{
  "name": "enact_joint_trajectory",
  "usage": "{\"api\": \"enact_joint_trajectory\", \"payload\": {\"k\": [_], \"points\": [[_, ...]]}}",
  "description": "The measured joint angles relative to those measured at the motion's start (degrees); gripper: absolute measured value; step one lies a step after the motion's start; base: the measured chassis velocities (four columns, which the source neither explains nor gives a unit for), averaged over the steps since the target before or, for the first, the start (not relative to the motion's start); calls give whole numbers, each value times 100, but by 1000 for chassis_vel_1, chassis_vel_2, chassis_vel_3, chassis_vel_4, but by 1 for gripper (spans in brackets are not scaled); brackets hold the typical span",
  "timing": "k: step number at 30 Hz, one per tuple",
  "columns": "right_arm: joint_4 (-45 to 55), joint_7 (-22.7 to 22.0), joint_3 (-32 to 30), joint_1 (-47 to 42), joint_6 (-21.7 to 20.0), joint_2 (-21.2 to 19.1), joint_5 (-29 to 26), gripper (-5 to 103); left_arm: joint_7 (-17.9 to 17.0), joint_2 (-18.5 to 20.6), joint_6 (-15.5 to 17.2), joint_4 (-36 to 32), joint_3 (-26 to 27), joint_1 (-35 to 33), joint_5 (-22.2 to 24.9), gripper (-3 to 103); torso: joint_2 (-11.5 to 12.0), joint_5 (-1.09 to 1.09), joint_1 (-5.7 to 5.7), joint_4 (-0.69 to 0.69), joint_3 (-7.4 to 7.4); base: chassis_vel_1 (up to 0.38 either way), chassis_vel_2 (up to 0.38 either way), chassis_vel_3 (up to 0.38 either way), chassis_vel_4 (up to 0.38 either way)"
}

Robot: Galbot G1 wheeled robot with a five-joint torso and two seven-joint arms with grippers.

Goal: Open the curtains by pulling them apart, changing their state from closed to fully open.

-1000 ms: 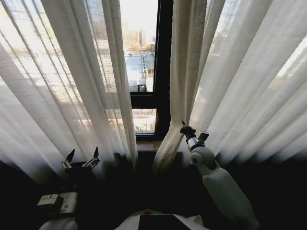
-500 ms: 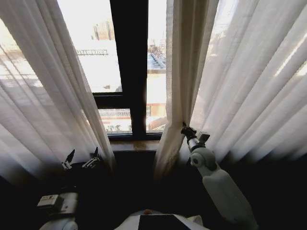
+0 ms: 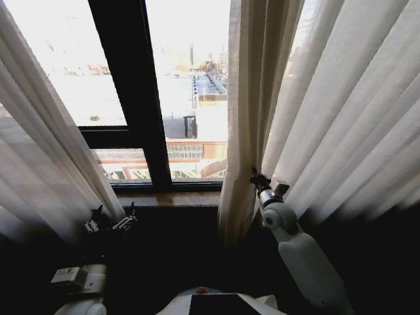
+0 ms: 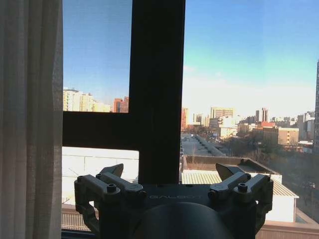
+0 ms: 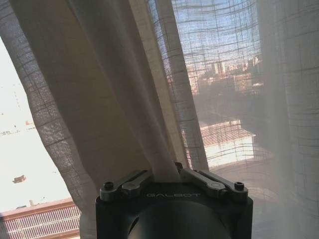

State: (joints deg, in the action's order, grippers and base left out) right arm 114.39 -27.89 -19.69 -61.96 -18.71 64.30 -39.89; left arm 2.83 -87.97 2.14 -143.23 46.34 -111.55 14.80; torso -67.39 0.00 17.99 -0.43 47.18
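The curtains are parted in the middle, and a wide gap of bare window shows between the two panels. The left panel [image 3: 46,164] hangs at the left side of the head view and its lower edge falls down toward the dark wall under the window. The right panel [image 3: 328,111] covers the right side, and its inner edge is gathered into a thick bunch of pleats just beside the gap. The right gripper [image 3: 256,178] is raised at this inner edge, and its fingers are pressed together on a fold of the fabric. In the right wrist view the fold [image 5: 162,164] comes up from between the two fingers [image 5: 127,181] of the right gripper [image 5: 169,172], so the cloth is pinched there. The left gripper [image 3: 111,216] is low at the left, near the bottom of the left panel, and its fingers are spread apart with nothing between them. In the left wrist view the left gripper [image 4: 169,174] points at the black window frame [image 4: 157,89], with the left panel [image 4: 30,119] to one side of it. A wooden sill [image 3: 170,197] runs below the glass.
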Motion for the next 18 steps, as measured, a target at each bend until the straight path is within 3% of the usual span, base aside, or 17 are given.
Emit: {"api": "enact_joint_trajectory", "payload": {"k": [18], "points": [[-17, 0, -10, 4, 3, -6, 6, 1, 6, -16, -7, 0, 7, -4, 5, 100, 0, 1, 0, -1, 0, -361, -351, 348, 361]]}}
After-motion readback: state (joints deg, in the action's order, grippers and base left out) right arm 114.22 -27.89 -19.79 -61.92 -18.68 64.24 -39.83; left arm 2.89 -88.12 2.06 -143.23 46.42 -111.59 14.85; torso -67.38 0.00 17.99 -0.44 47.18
